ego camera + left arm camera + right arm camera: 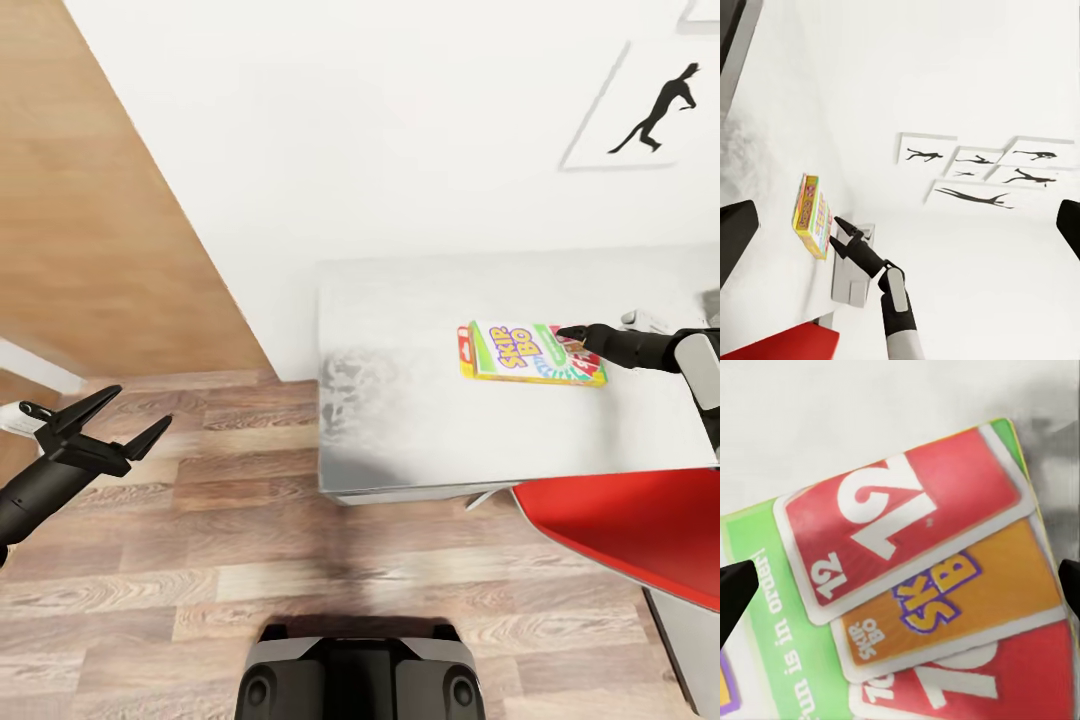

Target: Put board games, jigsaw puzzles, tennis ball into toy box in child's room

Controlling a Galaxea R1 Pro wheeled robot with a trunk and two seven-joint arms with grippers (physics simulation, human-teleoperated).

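Right black two-finger gripper (572,333) sits over the right end of the flat yellow-green Skip-Bo card game box (530,353), fingers spread wide, nothing held. Box lies flat on the white-topped table (400,420) by the wall. Left black gripper (115,420) wide open, empty, over wood-plank floor (150,600).

Bright, even light; soft shadows
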